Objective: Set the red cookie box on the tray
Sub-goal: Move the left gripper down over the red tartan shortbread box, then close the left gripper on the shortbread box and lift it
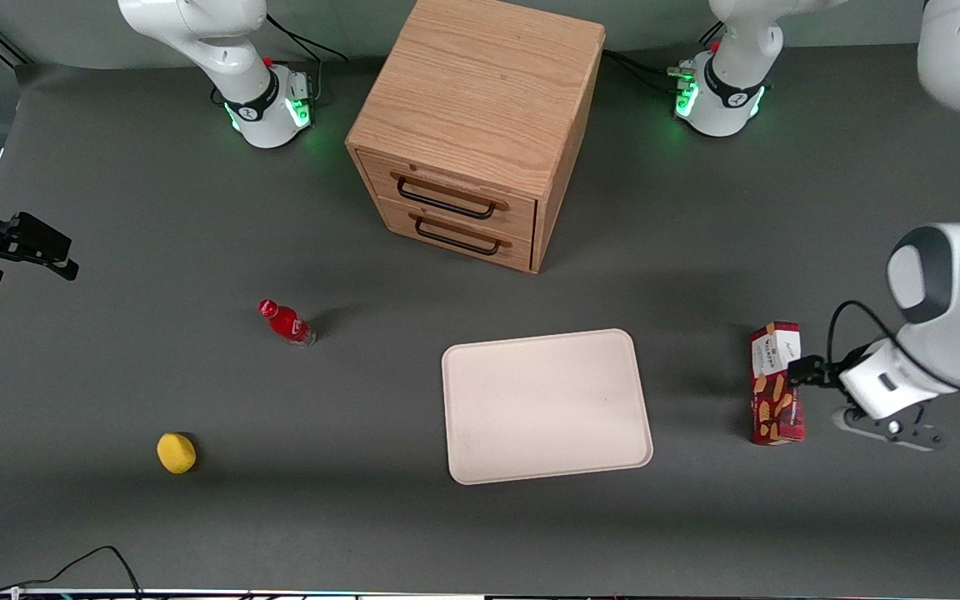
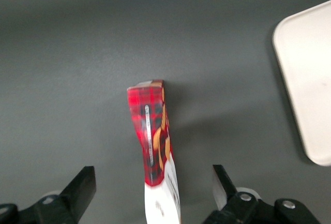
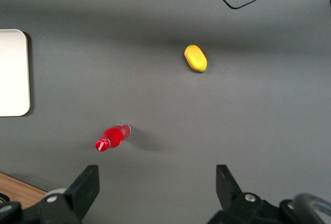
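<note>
Red cookie box (image 1: 776, 385) stands on edge on table (image 1: 197, 208), toward working arm's end, well apart from tray (image 1: 547, 406). Gripper (image 2: 152, 188) low over box, fingers (image 2: 80, 185) spread wide, one each side of box, neither touching, nothing held. Box long axis runs straight away from wrist camera, down middle of gap; thin width lies across fingers, so closing should pinch broad faces. Bottle (image 1: 286, 322) and lemon (image 1: 176, 452) lie toward parked arm's end

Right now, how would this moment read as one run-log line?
gripper: open, straddling dark-red cookie box | box: on table, ungrasped | pale cream rectangular tray: holds nothing
</note>
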